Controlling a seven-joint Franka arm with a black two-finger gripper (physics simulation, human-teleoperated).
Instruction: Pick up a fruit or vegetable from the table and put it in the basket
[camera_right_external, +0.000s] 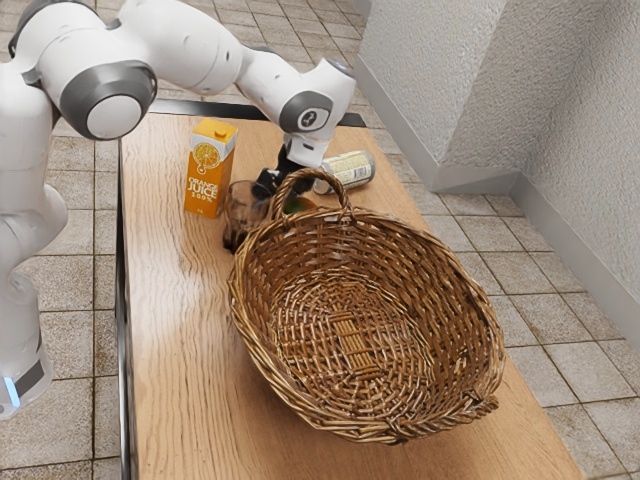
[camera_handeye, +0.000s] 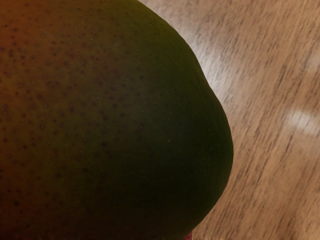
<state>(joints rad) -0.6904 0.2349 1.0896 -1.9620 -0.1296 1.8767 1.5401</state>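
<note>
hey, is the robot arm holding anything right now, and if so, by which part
That can't be told: the end effector is down at a mango, but the basket handle partly blocks the spot where they'd meet.

It's a plain room (tiled floor (camera_right_external: 575, 360), textured walls (camera_right_external: 440, 75)).

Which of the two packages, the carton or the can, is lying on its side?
The pale can: its long side rests on the table, while the orange juice carton stands upright.
</note>
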